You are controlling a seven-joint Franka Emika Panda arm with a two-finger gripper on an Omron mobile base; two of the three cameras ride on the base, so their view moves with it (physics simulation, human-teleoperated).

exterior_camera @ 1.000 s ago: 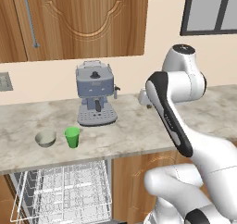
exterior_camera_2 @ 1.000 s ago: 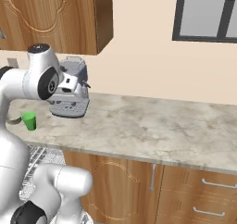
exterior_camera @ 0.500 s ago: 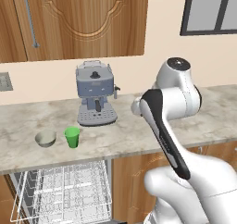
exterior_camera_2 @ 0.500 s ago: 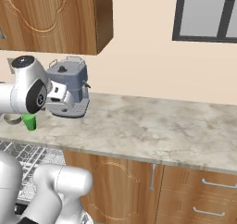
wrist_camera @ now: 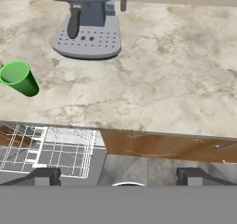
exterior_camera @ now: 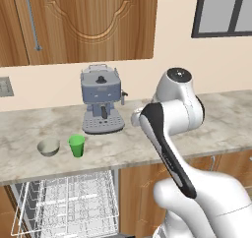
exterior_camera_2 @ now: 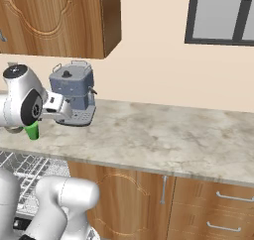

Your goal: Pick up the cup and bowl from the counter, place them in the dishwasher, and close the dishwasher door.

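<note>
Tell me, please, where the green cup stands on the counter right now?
In the left base view the cup stands upright on the counter, just right of the bowl, in front of the coffee machine and above the open dishwasher.

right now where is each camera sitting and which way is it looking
Left base view: behind the arm's left, looking down at the counter, cup, bowl and open dishwasher; arm at lower right.
Right base view: behind its right, facing the counter; arm at lower left.
Hand view: looks down along the gripper.
All share the cup and coffee machine.
</note>
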